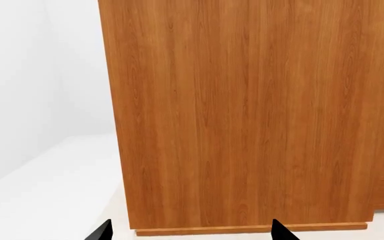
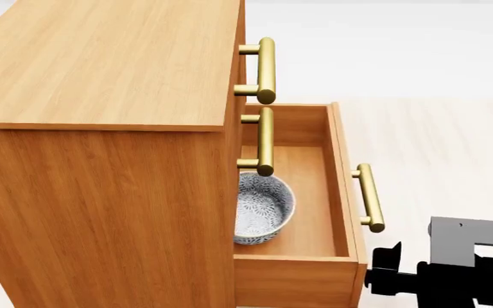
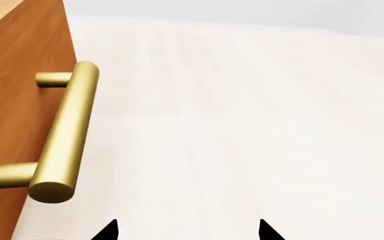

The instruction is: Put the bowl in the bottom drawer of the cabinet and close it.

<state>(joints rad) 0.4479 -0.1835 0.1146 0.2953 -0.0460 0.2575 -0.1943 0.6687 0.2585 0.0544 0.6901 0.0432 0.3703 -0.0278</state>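
A pale, almost white floor (image 2: 452, 141) and blank white walls surround the scene, with no table anywhere. The right gripper (image 3: 186, 231) shows its two black tips well apart with nothing between them, so the jaws are released; in the head view its dark body sits low, just beside the front of the bottom drawer (image 2: 343, 192) and below that drawer's brass handle (image 2: 368, 197). The left gripper (image 1: 190, 232) is likewise spread and empty, facing the flat wooden side of the cabinet (image 1: 245, 110).

Taking the cabinet as landmark: its lowest drawer stands pulled out, and the bowl (image 2: 262, 208) rests upright on the drawer floor, close against the cabinet's front, under the middle drawer's handle (image 2: 266, 141). The placing step looks done; what remains is the closing. That calls for the right arm to meet the drawer front or its handle squarely and push straight toward the cabinet, gently enough that the bowl does not slide or tip.

No brand, label or writing shows on anything.
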